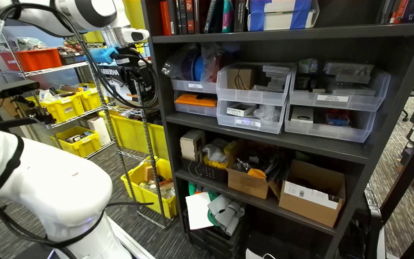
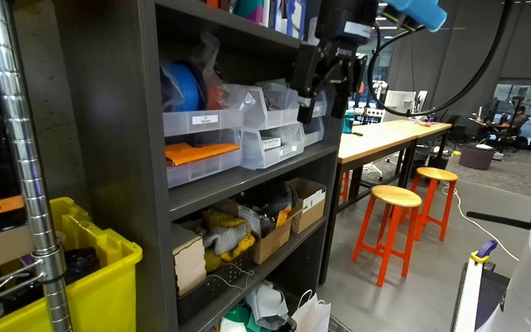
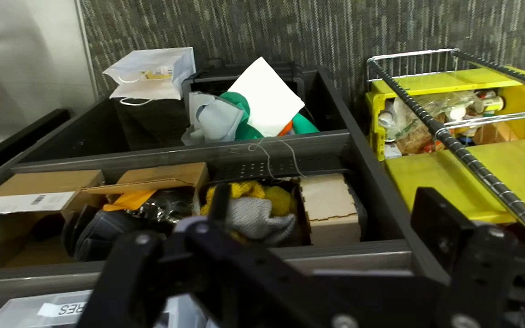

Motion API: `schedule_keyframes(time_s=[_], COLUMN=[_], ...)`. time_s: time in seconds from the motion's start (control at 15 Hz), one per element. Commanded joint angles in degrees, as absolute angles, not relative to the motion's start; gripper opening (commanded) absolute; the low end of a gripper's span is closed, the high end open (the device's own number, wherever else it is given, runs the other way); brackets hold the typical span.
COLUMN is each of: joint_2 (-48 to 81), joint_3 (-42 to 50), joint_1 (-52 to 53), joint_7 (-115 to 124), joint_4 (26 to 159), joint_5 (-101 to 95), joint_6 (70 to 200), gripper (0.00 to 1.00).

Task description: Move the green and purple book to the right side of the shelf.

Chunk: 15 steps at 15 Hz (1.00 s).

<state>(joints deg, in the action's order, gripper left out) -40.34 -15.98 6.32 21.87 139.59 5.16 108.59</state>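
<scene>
Book stands on the shelf, higher than the hand and apart.

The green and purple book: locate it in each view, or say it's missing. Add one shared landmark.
An exterior view: the green and purple book at the top edge, just right of centre, on the shelf.
An exterior view: the book at the top edge, just left of centre, partly cut off.
Wrist view: not in it.
Shared landmark: the white-labelled cardboard box, right of centre in both exterior views, left in the wrist view.
</scene>
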Motion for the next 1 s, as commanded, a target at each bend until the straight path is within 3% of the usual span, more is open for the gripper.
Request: schedule_keyframes(time_s=[0.0, 0.4, 0.93], joint_2=[-43.46, -47.01, -47.59], joint_3=[-13.86, -10.07, -6.26], joint_1=[4.0, 0.22, -3.08], joint_7=[20.23, 16.23, 11.76], joint_4=[140.91, 139.89, 138.98], joint_5=[0.61, -8.48, -14.75], joint_6=[109.08, 111.24, 125.97], gripper=[1.0, 1.0, 1.0])
